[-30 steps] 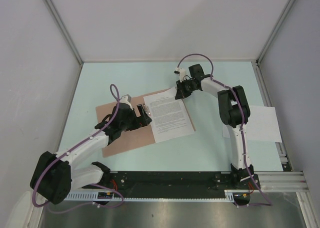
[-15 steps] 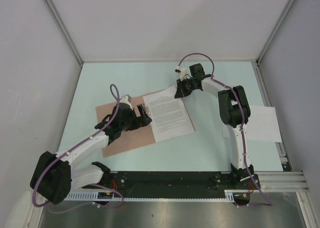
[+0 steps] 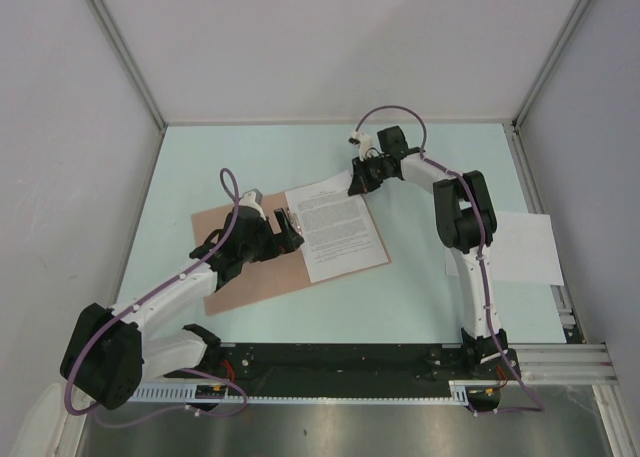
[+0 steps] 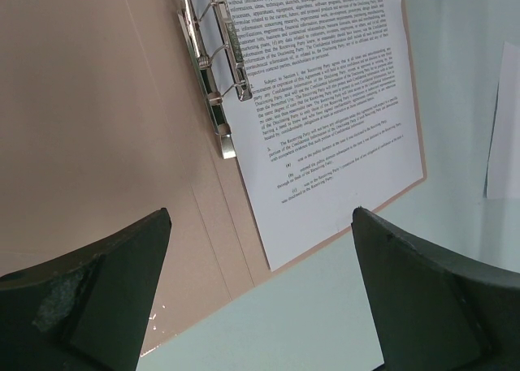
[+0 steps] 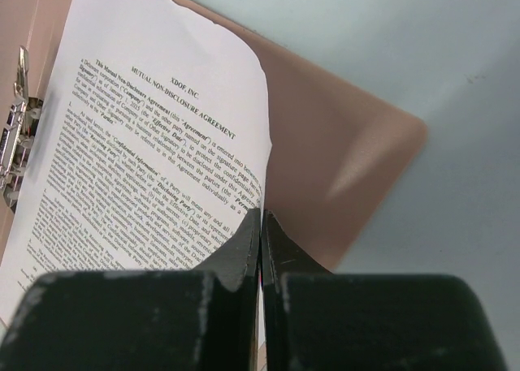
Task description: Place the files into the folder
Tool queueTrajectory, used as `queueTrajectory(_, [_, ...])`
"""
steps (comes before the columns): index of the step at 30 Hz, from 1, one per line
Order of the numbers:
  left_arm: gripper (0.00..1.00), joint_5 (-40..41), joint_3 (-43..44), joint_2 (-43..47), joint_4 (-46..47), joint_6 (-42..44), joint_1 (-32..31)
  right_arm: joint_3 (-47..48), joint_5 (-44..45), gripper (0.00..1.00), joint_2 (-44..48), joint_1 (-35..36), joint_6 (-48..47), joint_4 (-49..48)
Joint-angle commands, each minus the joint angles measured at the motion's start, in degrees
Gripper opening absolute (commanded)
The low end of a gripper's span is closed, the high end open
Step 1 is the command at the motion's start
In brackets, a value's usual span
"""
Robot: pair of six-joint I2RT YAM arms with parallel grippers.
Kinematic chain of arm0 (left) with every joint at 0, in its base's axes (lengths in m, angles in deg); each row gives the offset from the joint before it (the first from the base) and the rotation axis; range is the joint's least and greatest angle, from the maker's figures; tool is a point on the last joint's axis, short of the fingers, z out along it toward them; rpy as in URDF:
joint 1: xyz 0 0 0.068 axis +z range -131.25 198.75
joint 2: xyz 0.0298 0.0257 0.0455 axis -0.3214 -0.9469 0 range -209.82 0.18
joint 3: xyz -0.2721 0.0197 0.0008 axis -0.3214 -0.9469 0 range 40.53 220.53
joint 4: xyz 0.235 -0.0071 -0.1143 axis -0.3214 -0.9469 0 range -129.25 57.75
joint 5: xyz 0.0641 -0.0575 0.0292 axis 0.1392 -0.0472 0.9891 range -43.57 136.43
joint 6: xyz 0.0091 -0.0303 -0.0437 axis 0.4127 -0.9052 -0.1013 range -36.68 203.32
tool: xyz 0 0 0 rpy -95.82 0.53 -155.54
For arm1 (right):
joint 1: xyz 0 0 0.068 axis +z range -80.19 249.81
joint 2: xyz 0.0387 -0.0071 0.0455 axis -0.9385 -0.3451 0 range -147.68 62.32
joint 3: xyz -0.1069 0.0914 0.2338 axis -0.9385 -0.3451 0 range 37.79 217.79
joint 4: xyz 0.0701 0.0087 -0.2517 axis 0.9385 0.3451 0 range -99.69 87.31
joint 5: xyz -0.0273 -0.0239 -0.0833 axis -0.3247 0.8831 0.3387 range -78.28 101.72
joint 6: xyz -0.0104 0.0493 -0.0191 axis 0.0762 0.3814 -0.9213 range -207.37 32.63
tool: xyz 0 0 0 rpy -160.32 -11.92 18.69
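Top external view has the folder [image 3: 265, 277], a thin salmon-pink card rectangle, lying open and flat on the pale green table [image 3: 420, 287]. The printed sheet [image 3: 340, 237], white paper covered in dense black text, rests on the folder's right half. A second file, the plain white paper sheet [image 3: 530, 247], lies well apart at the table's right side, partly under the right arm.

The right gripper [image 3: 354, 185] sits at the printed sheet's far right corner. From the right wrist, its black fingers [image 5: 244, 249] are pressed together on the right edge of the printed sheet [image 5: 146, 168], and that edge curls up off the folder [image 5: 349, 160] beneath.

The left gripper [image 3: 292, 227] is over the folder's middle, beside the sheet's left edge. From the left wrist, its fingers [image 4: 89, 282] stand wide apart with nothing between them, above the folder [image 4: 97, 103]. The metal ring clip [image 4: 215, 71] runs along the fold, with the printed sheet [image 4: 333, 111] against it.
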Motion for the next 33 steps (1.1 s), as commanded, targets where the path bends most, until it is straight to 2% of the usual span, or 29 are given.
queueTrajectory(1, [1.0, -1.05, 0.82, 0.35, 1.93, 0.34, 0.41, 2.18, 0.07, 0.01, -0.11, 0.46, -0.85, 0.67])
queueTrajectory(2, [0.99, -1.14, 0.74, 0.26, 2.1, 0.34, 0.41, 2.09, 0.59, 0.1, 0.07, 0.38, -0.85, 0.76])
queueTrajectory(4, [1.0, -1.14, 0.82, 0.35, 2.1, 0.34, 0.41, 2.18, 1.65, 0.19, 0.33, 0.73, -0.77, 1.2])
queueTrajectory(5, [0.99, -1.14, 0.91, 0.44, 1.93, 0.34, 0.41, 2.01, 3.05, 0.3, 1.03, 0.9, -0.77, 1.63])
queueTrajectory(7, [1.0, -0.79, 1.43, 0.7, 1.4, 0.52, 0.5, 1.66, 4.55, 0.39, 2.08, 1.26, -0.24, 2.16])
queueTrajectory(8, [1.0, -0.7, 1.61, 0.96, 1.14, 0.61, 0.5, 1.74, 6.9, 0.47, 3.22, 1.26, 0.2, 3.12])
queueTrajectory(11, [1.0, -1.05, 3.1, 1.4, -0.27, 0.61, 1.37, 2.27, 14.29, 0.6, 5.42, 0.99, 3.53, 5.84])
queueTrajectory(13, [1.0, -3.23, 4.33, 1.41, -0.97, 0.35, 3.13, 3.41, 21.3, 0.63, 8.4, -0.23, 7.73, 7.87])
queueTrajectory(17, [1.0, -7.55, 6.27, 0.79, -1.32, -0.97, 7.43, 3.41, 23.36, 0.76, 13.68, -4.18, 13.64, 10.68])
queueTrajectory(21, [0.99, -8.78, 9.16, 0.01, -1.59, -2.11, 9.2, -1.32, 28.9, 0.77, 19.39, -4.64, 17.77, 10.52])
queueTrajectory(24, [1.0, -12.11, 11.1, -3.32, -0.01, -4.04, 11.39, -11.32, 24.0, 0.73, 23.88, 0.62, 24.27, 3.24])
queueTrajectory(25, [0.99, -13.08, 11.45, -4.38, 0.69, -4.49, 12.01, -15.79, 23.63, 0.61, 25.71, 2.12, 26.2, -1.04])
queueTrajectory(28, [0.99, -15.81, 13.65, -9.55, 2.54, -4.76, 14.73, -22.05, 24.15, 0.44, 27.31, 9.93, 31.92, -8.52])
queueTrajectory(30, [0.99, -15.81, 16.01, -11.85, 2.46, -3.88, 16.14, -22.87, 28.34, 0.38, 26.88, 16.07, 32.28, -11.18])
queueTrajectory(33, [0.99, -16.6, 17.26, -15.98, 4.73, -4.75, 17.72, -22.87, 30.74, 0.31, 24.68, 21.45, 31.76, -12.77])
